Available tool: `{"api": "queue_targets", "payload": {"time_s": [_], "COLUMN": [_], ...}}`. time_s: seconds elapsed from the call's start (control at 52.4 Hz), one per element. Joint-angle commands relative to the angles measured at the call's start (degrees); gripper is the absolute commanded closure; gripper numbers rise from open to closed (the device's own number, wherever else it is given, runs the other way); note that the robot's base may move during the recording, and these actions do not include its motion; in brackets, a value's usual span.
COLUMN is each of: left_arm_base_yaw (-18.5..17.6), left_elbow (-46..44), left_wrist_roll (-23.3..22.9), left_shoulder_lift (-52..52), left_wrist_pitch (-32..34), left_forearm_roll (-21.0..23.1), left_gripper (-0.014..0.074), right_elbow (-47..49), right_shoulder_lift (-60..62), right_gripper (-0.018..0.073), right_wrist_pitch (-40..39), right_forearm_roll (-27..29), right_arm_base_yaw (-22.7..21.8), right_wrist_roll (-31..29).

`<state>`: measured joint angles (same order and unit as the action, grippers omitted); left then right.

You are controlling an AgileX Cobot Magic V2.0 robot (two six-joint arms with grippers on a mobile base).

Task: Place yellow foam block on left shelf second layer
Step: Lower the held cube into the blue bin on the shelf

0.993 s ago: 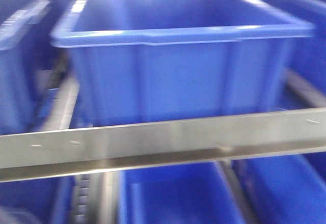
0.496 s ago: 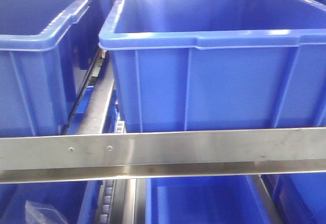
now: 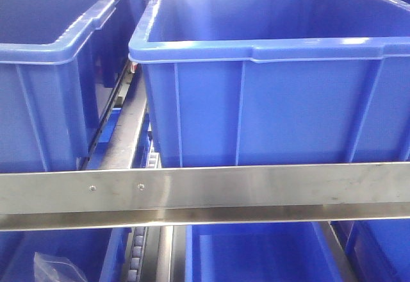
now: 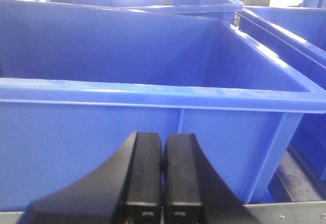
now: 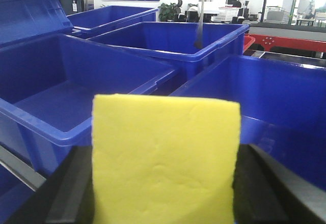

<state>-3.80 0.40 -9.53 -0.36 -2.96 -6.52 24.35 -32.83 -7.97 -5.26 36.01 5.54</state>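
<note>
A: Gripping the yellow foam block [image 5: 165, 152] in the right gripper [image 5: 165, 198], squeezed between both fingers, in front of open blue bins [image 5: 76, 91].
B: And the left gripper [image 4: 162, 165]?
A: Closed tight on nothing, facing the wall of a blue bin [image 4: 76, 142] near the metal rail [image 3: 205, 189].

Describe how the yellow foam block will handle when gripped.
The yellow foam block probably weighs little and gives under squeeze: its grainy face looks spongy. Flat faces suggest it won't roll. The rough surface likely resists slipping.
</note>
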Motion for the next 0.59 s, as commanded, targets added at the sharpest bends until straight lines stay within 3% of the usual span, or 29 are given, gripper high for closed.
{"api": "queue_targets", "payload": {"time_s": [0.0, 0.363, 0.573], "left_arm_base_yaw": [-0.1, -0.1, -0.1], "left_elbow": [1.4, 1.4, 1.4], "left_wrist_roll": [-0.1, -0.1, -0.1], "left_shoulder_lift": [0.2, 0.2, 0.2], "left_wrist_pitch": [4.7, 4.7, 4.7], "left_forearm_roll": [0.0, 0.0, 0.0], "left_gripper": [0.0461, 0.0461, 0.0461], "right_elbow": [1.7, 2.1, 13.8], "right_shoulder_lift": [0.0, -0.2, -8.3], "right_gripper": [0.0261, 0.0261, 0.0261], "right_wrist_pitch": [-5.2, -4.8, 5.8], "right_forearm_roll": [-0.4, -0.4, -0.3], "right_arm_base_yaw": [-0.3, -0.3, -0.4], "right_wrist_roll": [-0.4, -0.4, -0.4]}}
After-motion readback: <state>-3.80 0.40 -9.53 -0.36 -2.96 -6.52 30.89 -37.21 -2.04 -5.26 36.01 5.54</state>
